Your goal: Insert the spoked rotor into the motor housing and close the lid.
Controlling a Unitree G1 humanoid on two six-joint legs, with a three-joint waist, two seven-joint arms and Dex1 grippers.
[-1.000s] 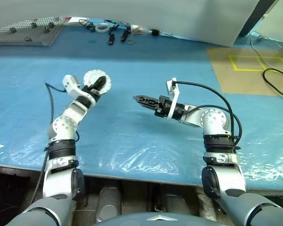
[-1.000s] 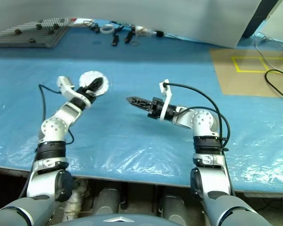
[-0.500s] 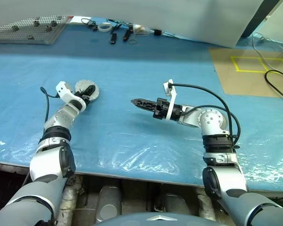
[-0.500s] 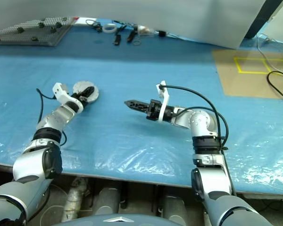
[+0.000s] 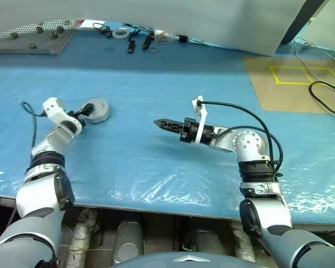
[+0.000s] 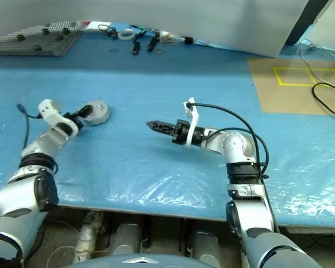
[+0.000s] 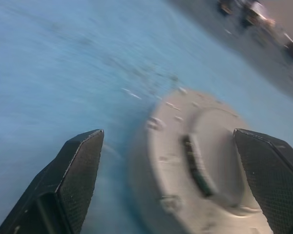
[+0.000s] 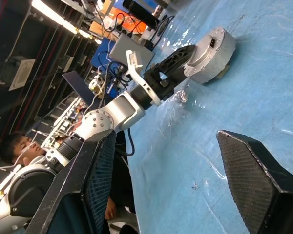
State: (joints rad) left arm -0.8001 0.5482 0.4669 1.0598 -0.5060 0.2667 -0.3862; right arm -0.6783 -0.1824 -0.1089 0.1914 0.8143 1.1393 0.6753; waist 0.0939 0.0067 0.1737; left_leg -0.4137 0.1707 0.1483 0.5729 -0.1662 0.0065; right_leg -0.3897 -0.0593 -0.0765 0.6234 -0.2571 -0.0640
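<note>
Closed motor assembly set down on blue table [image 5: 156, 72].

Left gripper [image 5: 85, 111], jaws now spread wide, has carried the motor housing [image 5: 96, 110] with its lid [image 7: 205, 161] on leftward and released it. Well right of the housing, right gripper [image 5: 162, 122] hangs open and empty. The task looks complete.

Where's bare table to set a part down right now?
The wide blue stretch between the closed motor housing by the left gripper and the right gripper is bare, as is the near edge. The far edge is crowded: small tools and pegboard.
</note>
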